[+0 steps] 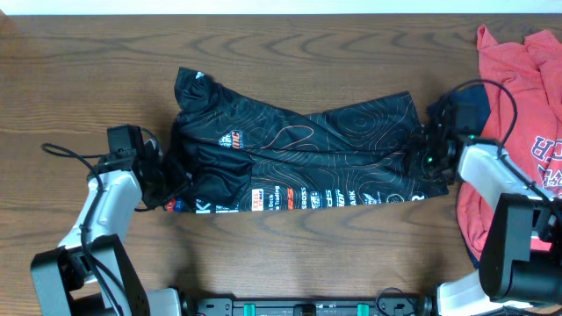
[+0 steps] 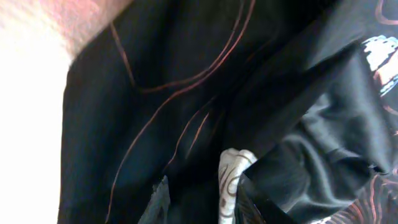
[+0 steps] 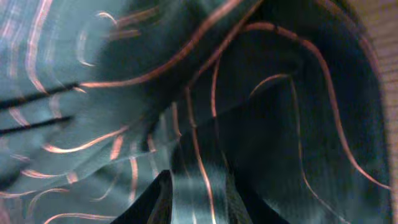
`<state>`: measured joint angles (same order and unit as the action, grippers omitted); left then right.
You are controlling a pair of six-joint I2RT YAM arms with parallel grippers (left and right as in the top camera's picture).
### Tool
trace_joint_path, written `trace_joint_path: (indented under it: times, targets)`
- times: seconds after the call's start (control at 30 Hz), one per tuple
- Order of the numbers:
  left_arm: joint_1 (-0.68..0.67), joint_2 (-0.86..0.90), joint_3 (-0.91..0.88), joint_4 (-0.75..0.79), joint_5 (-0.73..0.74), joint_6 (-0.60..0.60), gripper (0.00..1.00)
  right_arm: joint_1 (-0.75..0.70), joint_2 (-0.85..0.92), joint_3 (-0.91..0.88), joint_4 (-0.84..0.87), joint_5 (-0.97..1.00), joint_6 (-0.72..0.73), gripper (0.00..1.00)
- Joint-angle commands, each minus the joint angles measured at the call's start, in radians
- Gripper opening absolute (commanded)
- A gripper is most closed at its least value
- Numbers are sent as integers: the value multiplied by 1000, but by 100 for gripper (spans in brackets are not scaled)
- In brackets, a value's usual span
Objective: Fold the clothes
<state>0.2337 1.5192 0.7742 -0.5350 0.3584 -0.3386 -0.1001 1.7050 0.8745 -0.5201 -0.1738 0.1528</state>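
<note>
One black jersey is seen lying lengthwise across the middle of the wooden table, its cloth covered in thin red-orange contour lines. A small red-and-white logo is printed on the upper layer. A row of white, red and orange sponsor marks is carried along the near edge. Most of this lettering is too small to be read, though fragments such as "ROSS" and "ARK" can be made out.

Two grippers are counted, one at each end of the jersey. The left gripper is opening at the jersey's left end, with a white-patterned fold between its fingers. The right gripper is likewise opening at the right end, a strip of lined cloth lying between its fingers.

One red T-shirt is heaped at the table's right edge; its navy-and-white lettering is turned sideways and cannot be read. One navy garment is partly seen just beside it.
</note>
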Motion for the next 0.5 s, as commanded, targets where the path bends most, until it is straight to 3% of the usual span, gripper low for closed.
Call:
trace_joint_path:
  times: [0.0,0.2,0.47]
  targets:
    - [-2,5,-6,-5,-13,20,36,10,3,-72,56,13,-11,30]
    - [-2,29,-51,21,-86,20,46,10,3,-156,125,42,5,33]
    - [1,47,-53,-142,-86,-13,46,-10,2,-157,-99,198,162,25]
